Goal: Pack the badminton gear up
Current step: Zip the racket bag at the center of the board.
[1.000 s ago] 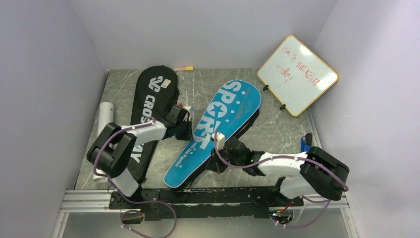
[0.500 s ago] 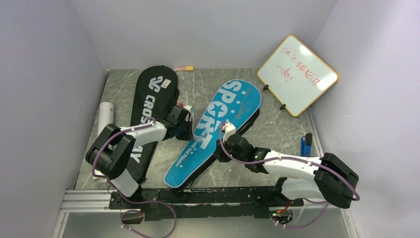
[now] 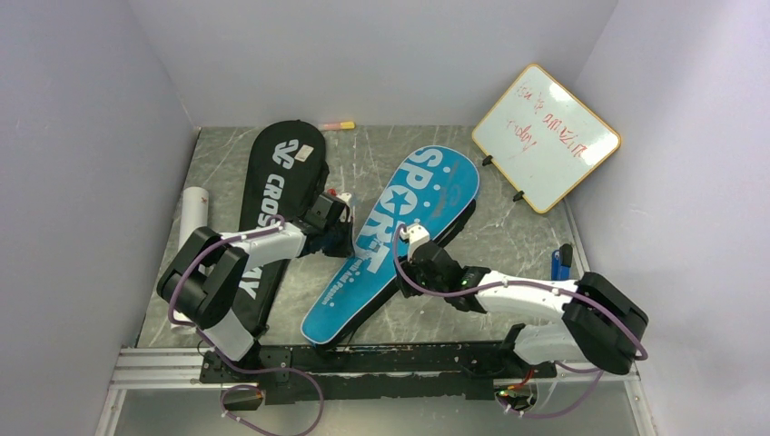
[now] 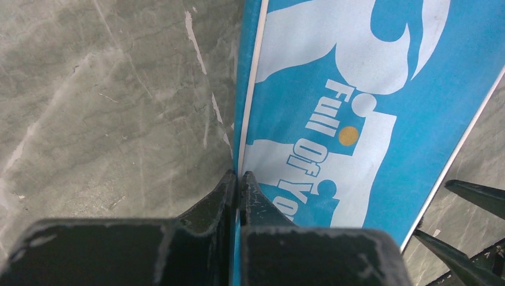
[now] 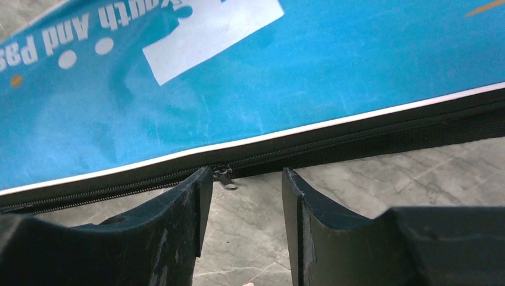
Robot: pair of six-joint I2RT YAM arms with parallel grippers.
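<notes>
Two bags out, a white shuttlecock tube still loose at the left: packing looks nearly finished, with the blue bag's zip as the open question.

Both bags lie flat on the table (image 3: 508, 245): the black bag (image 3: 272, 195) is toward the back left and the blue bag (image 3: 399, 232) lies slantwise in the middle. No rackets show anywhere, so they are probably inside, though neither bag's contents can be seen. The left gripper (image 4: 239, 179) is pressed together on the blue bag's white-piped left edge, pinning it. On the opposite edge the right gripper (image 5: 244, 176) has its jaws spread and grips nothing. The zipper pull (image 5: 224, 176) sits just beside one fingertip, partway along the track. What seems left on the blue bag is running that zip to its end. Whether the black bag is zipped cannot be told.
</notes>
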